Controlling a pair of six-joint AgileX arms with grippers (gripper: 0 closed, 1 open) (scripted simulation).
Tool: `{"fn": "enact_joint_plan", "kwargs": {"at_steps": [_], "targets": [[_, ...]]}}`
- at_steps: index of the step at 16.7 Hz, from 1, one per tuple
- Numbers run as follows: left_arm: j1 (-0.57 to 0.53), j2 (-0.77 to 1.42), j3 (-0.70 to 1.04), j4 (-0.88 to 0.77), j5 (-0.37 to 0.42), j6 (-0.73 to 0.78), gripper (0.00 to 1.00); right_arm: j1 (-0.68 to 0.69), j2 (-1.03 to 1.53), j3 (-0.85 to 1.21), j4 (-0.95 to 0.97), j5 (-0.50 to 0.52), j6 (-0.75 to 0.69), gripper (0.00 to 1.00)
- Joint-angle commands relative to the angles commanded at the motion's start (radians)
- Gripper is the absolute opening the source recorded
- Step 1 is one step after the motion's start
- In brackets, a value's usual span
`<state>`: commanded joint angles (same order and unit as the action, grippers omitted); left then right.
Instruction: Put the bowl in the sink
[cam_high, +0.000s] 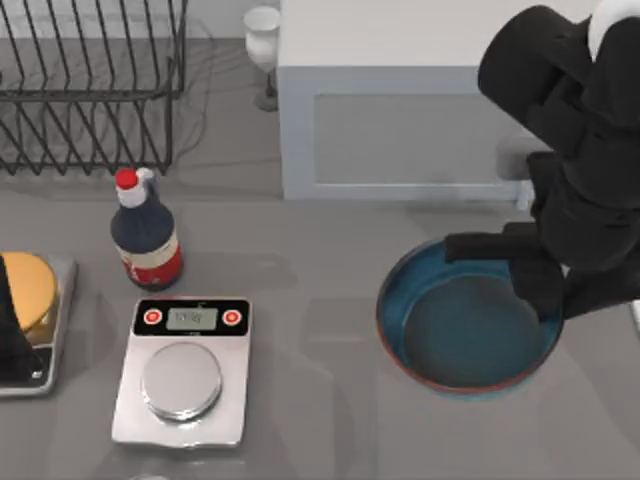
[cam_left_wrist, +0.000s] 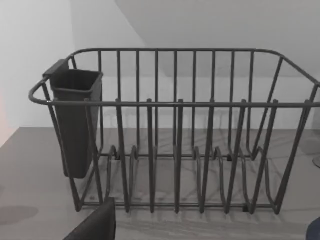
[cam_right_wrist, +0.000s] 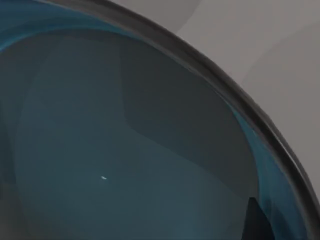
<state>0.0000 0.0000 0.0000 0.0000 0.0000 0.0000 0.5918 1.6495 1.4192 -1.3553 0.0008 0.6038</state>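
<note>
The bowl (cam_high: 465, 325) is held up above the grey table at the right, wide and round, deep blue inside with a thin reddish-brown rim. My right gripper (cam_high: 545, 298) holds the bowl's right rim, its dark body covering that edge. The right wrist view looks from close up into the bowl's blue inside (cam_right_wrist: 125, 150) and across its dark rim. Behind the bowl stands the white box-shaped sink (cam_high: 400, 110), its top cut off by the picture's edge. My left gripper (cam_high: 10, 325) is parked at the table's left edge.
A dark wire dish rack (cam_high: 90, 85) (cam_left_wrist: 175, 130) with a cutlery cup (cam_left_wrist: 75, 120) fills the back left. A red-capped dark bottle (cam_high: 146, 230), a kitchen scale (cam_high: 185, 370), a yellow round thing on a tray (cam_high: 30, 290) and a white goblet (cam_high: 263, 40) stand left of the bowl.
</note>
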Motion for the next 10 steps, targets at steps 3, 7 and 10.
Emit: {"fn": "enact_joint_plan", "kwargs": {"at_steps": [3,7,10], "targets": [[0.0,0.0,0.0,0.0,0.0,0.0,1.0,-0.002,-0.018,0.032,-0.034,0.0,-0.003,0.0],[0.0,0.0,0.0,0.0,0.0,0.0,1.0,0.002,-0.014,0.03,-0.031,-0.001,-0.001,0.0],[0.0,0.0,0.0,0.0,0.0,0.0,1.0,-0.043,-0.036,0.034,0.03,-0.032,-0.025,0.0]]}}
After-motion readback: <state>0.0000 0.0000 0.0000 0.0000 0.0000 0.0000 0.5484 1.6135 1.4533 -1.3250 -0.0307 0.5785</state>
